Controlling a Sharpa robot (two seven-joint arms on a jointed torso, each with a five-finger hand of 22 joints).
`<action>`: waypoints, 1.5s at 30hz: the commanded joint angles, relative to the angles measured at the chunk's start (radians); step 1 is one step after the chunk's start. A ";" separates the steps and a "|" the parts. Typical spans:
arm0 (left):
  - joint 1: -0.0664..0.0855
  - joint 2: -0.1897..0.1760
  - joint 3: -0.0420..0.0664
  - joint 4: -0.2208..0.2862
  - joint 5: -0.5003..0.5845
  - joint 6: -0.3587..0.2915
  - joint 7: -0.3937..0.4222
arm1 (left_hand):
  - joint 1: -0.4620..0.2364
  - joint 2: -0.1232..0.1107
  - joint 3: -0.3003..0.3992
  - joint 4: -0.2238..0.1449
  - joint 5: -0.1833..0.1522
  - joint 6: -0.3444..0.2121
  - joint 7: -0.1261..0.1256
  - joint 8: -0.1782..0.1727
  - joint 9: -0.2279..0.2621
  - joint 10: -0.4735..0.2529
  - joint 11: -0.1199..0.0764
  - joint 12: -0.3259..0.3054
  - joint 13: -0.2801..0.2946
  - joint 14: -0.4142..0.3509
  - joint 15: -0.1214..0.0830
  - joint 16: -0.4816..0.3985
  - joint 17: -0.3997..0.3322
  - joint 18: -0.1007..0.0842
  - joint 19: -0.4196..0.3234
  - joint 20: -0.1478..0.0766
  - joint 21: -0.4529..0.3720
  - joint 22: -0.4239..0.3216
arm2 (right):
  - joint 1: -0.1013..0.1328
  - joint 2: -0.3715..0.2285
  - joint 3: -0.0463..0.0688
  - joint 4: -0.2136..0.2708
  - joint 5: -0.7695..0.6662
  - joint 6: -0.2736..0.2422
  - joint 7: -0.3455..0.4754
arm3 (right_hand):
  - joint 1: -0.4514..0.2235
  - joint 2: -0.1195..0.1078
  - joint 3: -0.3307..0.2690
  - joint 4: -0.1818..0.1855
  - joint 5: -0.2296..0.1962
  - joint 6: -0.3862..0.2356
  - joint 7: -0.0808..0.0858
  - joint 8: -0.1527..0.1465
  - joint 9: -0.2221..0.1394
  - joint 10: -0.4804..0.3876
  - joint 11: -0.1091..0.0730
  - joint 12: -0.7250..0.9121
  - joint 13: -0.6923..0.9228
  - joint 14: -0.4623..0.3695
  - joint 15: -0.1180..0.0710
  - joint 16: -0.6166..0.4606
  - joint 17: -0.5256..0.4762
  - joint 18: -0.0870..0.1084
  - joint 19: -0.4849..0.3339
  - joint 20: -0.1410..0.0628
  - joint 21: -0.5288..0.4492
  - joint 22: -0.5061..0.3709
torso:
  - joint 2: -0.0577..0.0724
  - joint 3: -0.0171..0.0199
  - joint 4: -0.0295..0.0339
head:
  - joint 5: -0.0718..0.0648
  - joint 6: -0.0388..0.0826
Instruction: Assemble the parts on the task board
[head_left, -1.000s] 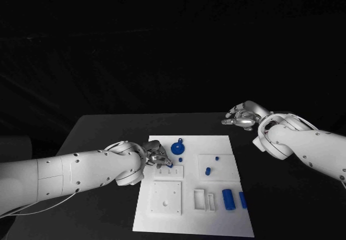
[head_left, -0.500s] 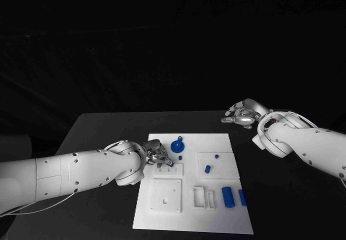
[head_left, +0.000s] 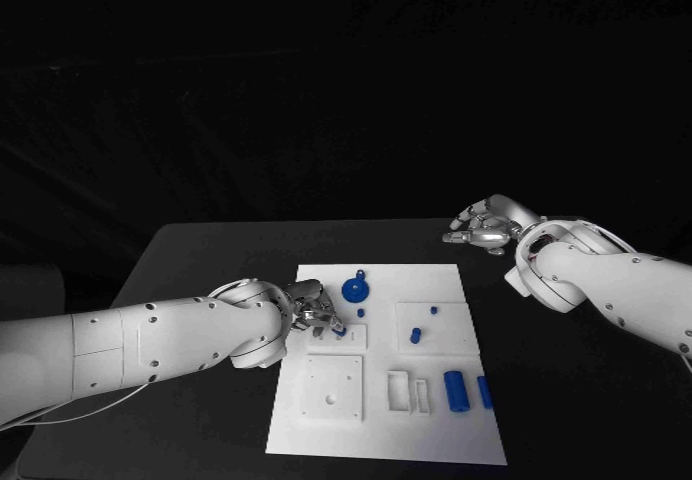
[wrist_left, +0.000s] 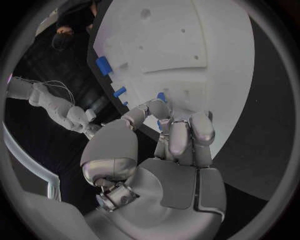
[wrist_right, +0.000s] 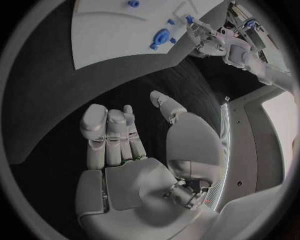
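The white task board lies in the middle of the black table. My left hand is at the board's left edge and pinches a small blue peg just over a white block with small holes. In the left wrist view the fingers close round that peg. My right hand hovers off the board at the table's far right; it holds nothing, and its fingers stand apart from the thumb.
On the board lie a blue disc with a handle, a short blue peg, a blue cylinder and a blue bar. A square white plate and a slotted white block sit nearer me.
My right hand has stayed still, away from the board. My left hand stays at the holed block with the peg.
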 joint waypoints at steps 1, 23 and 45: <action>-0.003 0.002 0.000 -0.001 -0.021 0.026 -0.006 | -0.009 0.003 0.002 0.007 -0.004 0.201 -0.049 0.003 0.298 0.006 0.000 0.004 -0.002 -0.001 -0.004 0.004 -0.001 0.137 -0.004 -0.039 0.007 0.001 | 0.000 0.001 0.001 0.001 0.003 0.014 0.006 | -0.003 0.009 -0.008 0.000 0.007 0.007 0.003 0.004 0.001 -0.001 -0.003 0.005 -0.001 0.000 -0.008 -0.003 0.002 0.141 -0.001 -0.005 -0.005 -0.001 | 0.000 -0.0002 -0.0004 | 0.001 -0.002; -0.005 -0.001 0.000 0.003 -0.020 0.065 -0.021 | -0.012 -0.002 0.001 0.014 -0.039 0.203 -0.048 -0.008 0.307 0.003 0.001 0.012 -0.013 -0.007 -0.003 0.005 -0.013 0.136 -0.010 -0.036 0.009 0.000 | 0.000 0.003 0.001 -0.003 0.006 0.021 0.006 | -0.006 0.010 -0.010 0.003 0.008 0.008 0.002 0.005 0.002 -0.001 -0.003 0.006 -0.003 0.000 -0.008 -0.004 0.002 0.141 -0.002 -0.005 -0.005 -0.002 | 0.000 -0.0003 -0.0004 | 0.002 -0.008; -0.005 -0.001 0.000 0.007 -0.003 0.106 -0.030 | -0.021 0.007 -0.001 0.014 0.006 0.212 -0.047 -0.019 0.319 0.000 0.004 0.022 -0.027 -0.004 0.001 0.011 -0.007 0.131 -0.017 -0.031 0.014 -0.001 | 0.000 0.006 0.001 -0.005 0.006 0.024 0.005 | -0.008 0.012 -0.011 0.006 0.010 0.009 0.002 0.005 0.002 -0.002 -0.004 0.007 -0.005 0.000 -0.009 -0.005 0.002 0.141 -0.002 -0.005 -0.005 -0.002 | 0.000 -0.0003 -0.0009 | 0.003 -0.010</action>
